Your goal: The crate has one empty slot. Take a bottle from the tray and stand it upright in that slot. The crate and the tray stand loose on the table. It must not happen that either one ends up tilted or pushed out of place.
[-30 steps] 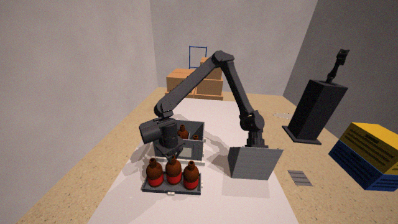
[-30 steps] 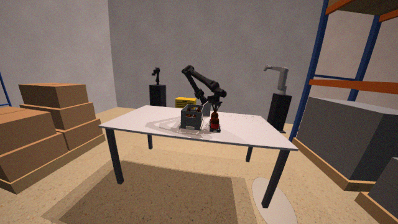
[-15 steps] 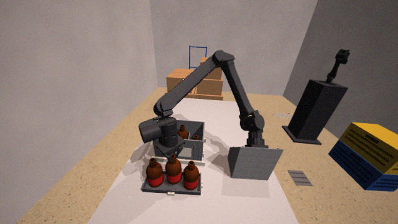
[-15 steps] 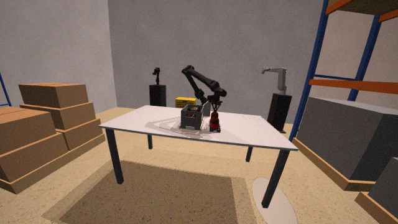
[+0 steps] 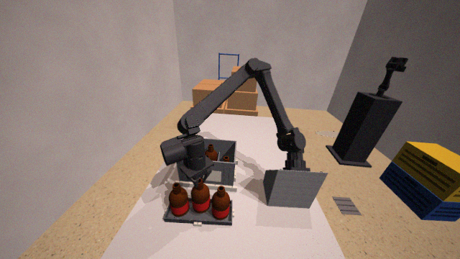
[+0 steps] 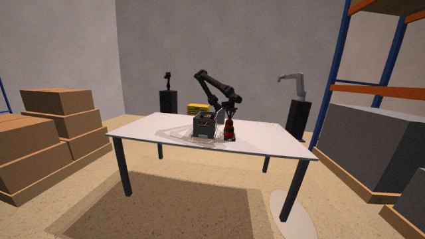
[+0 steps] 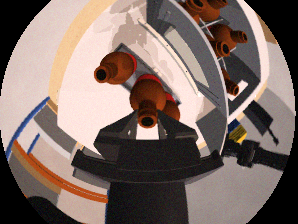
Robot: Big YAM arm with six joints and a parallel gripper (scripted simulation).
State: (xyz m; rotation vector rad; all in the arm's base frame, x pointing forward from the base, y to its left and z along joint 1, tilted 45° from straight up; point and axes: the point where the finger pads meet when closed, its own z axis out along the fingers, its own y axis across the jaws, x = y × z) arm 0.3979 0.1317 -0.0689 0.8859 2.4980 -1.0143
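From my station I see the gripper [image 5: 198, 178] pointing down over the tray [image 5: 197, 218], its fingers closed on the neck of the middle bottle [image 5: 200, 197], so it has that bottle in its grasp. The wrist view confirms it: the two dark fingers sit on either side of the brown neck, with the bottle's mouth [image 7: 148, 119] between them. In the top view the held bottle stands upright in the row, a little higher than the left bottle [image 5: 178, 200] and the right bottle [image 5: 221, 203], though I cannot tell whether its base touches the tray. All three are brown with red labels. The grey crate [image 5: 228, 169] stands just beyond the tray, on the far side of it, with bottles [image 5: 211, 152] showing in its far compartments and a bare slot at its far right corner. Tray and crate both rest on the white table [image 6: 166, 127]. The arm [image 5: 223, 91] arches from its grey pedestal [image 5: 292, 188], which sits on the table to the right of the crate. In the exterior view cardboard boxes [image 6: 43, 133] are stacked on the floor well to the left of the table.
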